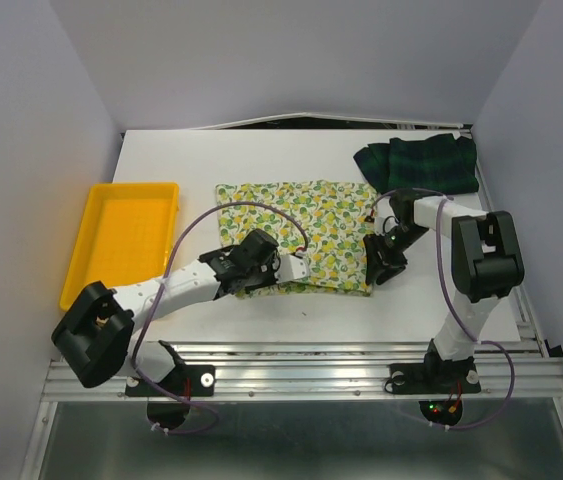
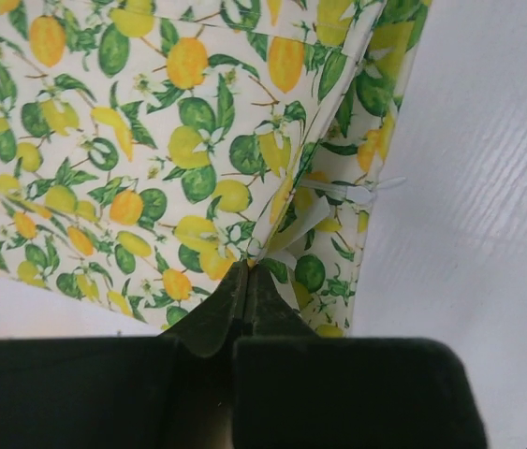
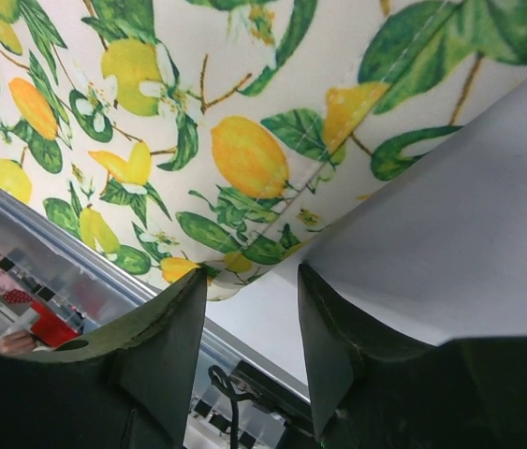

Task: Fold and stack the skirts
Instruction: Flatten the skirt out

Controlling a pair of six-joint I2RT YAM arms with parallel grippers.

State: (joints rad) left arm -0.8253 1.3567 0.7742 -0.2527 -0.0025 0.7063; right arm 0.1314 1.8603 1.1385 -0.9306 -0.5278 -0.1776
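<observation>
The lemon-print skirt (image 1: 296, 232) lies flat in the middle of the white table. My left gripper (image 1: 309, 270) sits at its near edge. In the left wrist view the left gripper (image 2: 246, 268) is shut, pinching a raised fold of the lemon skirt (image 2: 151, 140) near its hem. My right gripper (image 1: 381, 264) is at the skirt's near right corner. The right wrist view shows the right gripper (image 3: 252, 281) open, with the lemon skirt's (image 3: 197, 122) corner touching its left finger (image 3: 165, 337). The plaid skirt (image 1: 421, 165) lies bunched at the back right.
A yellow tray (image 1: 121, 240) stands at the left of the table (image 1: 411, 300). Grey walls close in the left, right and back sides. The aluminium rail (image 1: 311, 370) holding the arm bases runs along the near edge.
</observation>
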